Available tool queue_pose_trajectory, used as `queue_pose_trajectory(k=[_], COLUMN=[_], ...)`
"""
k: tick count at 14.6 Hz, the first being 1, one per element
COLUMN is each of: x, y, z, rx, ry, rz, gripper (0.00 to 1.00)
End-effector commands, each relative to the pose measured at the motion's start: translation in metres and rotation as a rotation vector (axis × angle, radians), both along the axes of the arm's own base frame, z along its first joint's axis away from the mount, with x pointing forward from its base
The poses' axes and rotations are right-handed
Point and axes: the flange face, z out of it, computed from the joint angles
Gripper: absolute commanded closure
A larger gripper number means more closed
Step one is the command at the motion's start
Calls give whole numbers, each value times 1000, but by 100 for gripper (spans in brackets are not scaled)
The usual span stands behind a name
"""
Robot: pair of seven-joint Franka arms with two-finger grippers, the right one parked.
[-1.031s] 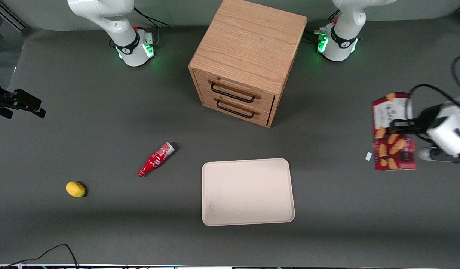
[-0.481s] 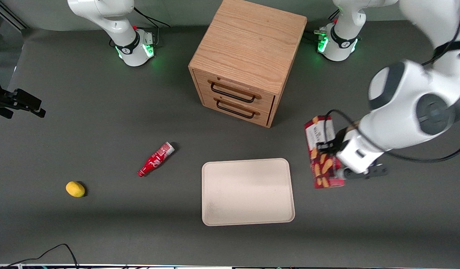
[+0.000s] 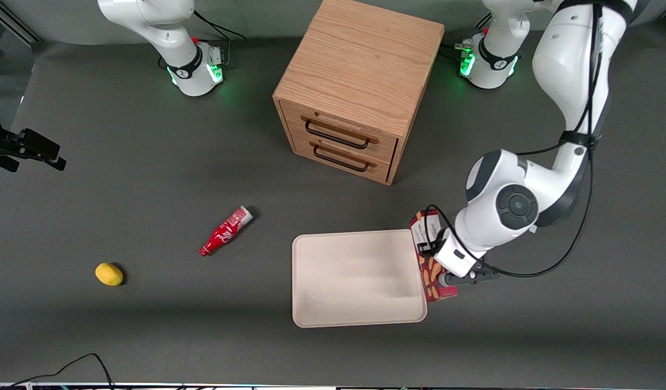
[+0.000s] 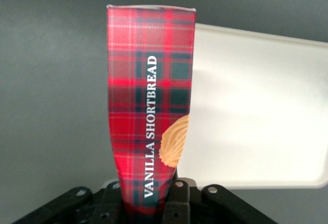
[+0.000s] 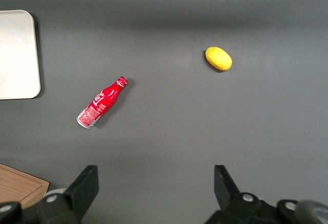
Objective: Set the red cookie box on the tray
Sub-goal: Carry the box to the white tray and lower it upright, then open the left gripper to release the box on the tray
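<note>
1. Tray (image 3: 354,279) nearest the front camera, flat on the tabletop (image 3: 149,162), bare.
2. Just beside the tray's edge toward the working arm's end: pincer (image 3: 431,255) clamped on the red cookie box (image 3: 429,271), held on edge by that rim, narrow plaid side facing the wrist camera (image 4: 148,106).
3. Toward the parked arm's end: yellow lemon (image 3: 109,274), then red bottle (image 3: 226,231) lying down.
4. Farthest: wooden drawer cabinet (image 3: 354,86).

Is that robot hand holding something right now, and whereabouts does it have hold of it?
Yes. The claw is clamped on the red cookie box, gripping its narrow edge near one end, and carries it just beside the tray's rim.
</note>
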Motion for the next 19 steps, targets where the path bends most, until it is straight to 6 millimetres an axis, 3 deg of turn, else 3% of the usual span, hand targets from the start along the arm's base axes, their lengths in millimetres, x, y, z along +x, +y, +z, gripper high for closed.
queue_pose_trajectory(k=[1, 3, 6, 13, 15, 16, 19], x=[-2, -2, -4, -5, -6, -7, -5], y=[-34, -40, -41, -38, -37, -38, -35], z=[-37, -58, -72, -83, -86, -87, -82], rx=[18, 31, 52, 79, 82, 82, 85], ry=[-69, -94, -94, -83, -76, -73, -74], rz=[22, 7, -15, -33, -28, -29, -22], gripper=[100, 100, 100, 100, 21, 0, 0])
